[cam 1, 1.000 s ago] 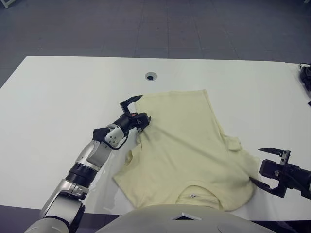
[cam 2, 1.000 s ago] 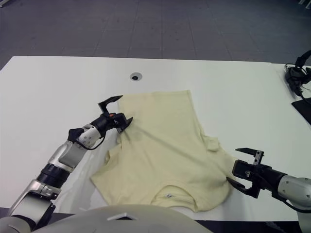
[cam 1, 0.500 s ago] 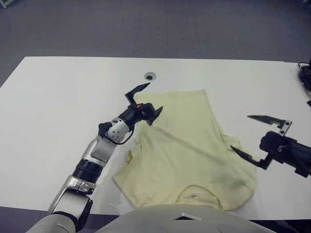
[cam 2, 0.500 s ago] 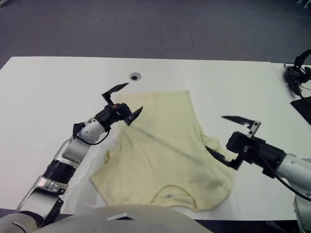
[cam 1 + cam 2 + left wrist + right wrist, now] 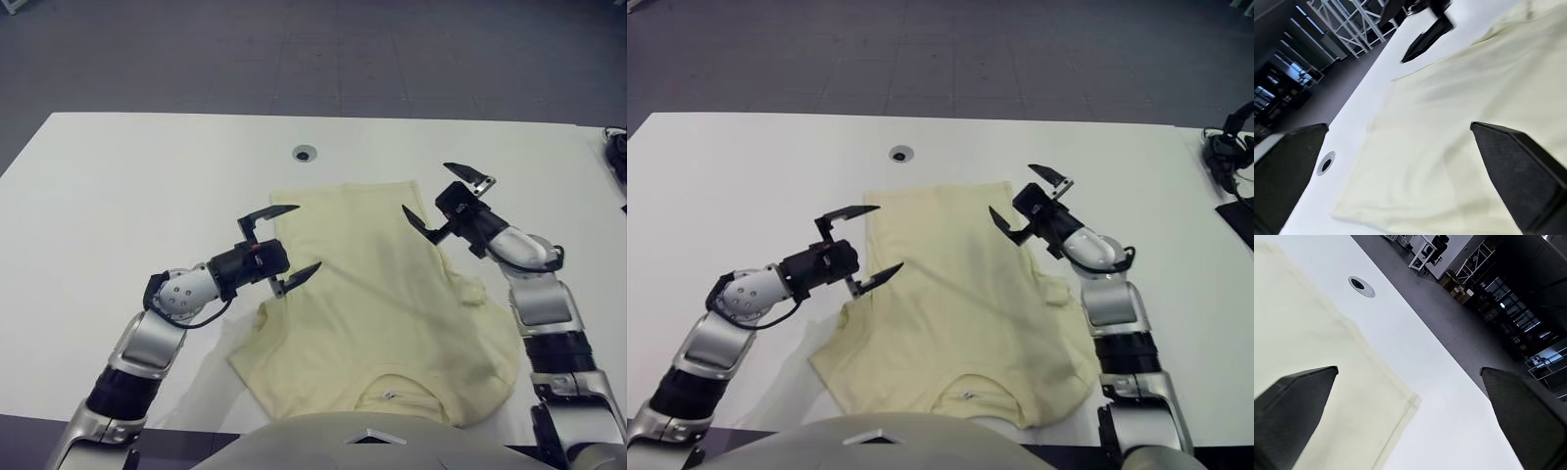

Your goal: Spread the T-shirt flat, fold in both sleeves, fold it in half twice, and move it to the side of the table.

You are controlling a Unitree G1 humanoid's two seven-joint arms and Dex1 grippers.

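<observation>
**Open grippers flanking a rumpled T-shirt**

The pale yellow T-shirt (image 5: 382,294) is lying mid-table (image 5: 118,196), collar nearest the robot, its right sleeve bunched up. The left gripper (image 5: 306,237) is hovering, fingers spread wide, at the shirt's left edge. The right gripper (image 5: 425,188), equally spread, is hanging over the far right hem corner. Both are probably lining up to pinch opposite edges and pull the cloth flat.

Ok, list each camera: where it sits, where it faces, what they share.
Left eye view: on the head, looking down at the pale yellow fabric T-shirt on the white table; both arms show.
Right eye view: same, slightly offset.
Left wrist view: that wrist, facing across the T-shirt; dark left fingers frame it.
Right wrist view: that wrist, over the T-shirt's hem; right fingers frame it.
All show the round table grommet.
</observation>
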